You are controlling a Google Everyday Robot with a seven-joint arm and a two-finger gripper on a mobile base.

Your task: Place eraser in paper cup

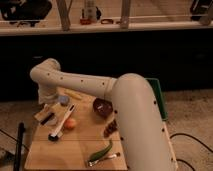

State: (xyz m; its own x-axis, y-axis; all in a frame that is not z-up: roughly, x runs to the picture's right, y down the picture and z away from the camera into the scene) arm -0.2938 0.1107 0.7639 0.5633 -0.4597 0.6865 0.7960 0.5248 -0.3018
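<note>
The paper cup [63, 100], small and pale with a bluish-grey top, stands on the wooden table [75, 150] at the back left. My gripper [45, 115] hangs below the arm's elbow at the table's left edge, just left of and in front of the cup. A small dark block [48, 119] that may be the eraser lies at the gripper's tip; I cannot tell whether it is held.
A dark red bowl [102, 107] stands right of the cup. An orange fruit [70, 123], a white-handled brush [61, 125], a green pepper-like item [102, 151], a yellow item [74, 94] and a dark lump [111, 128] lie on the table. My arm [135, 120] covers the right side.
</note>
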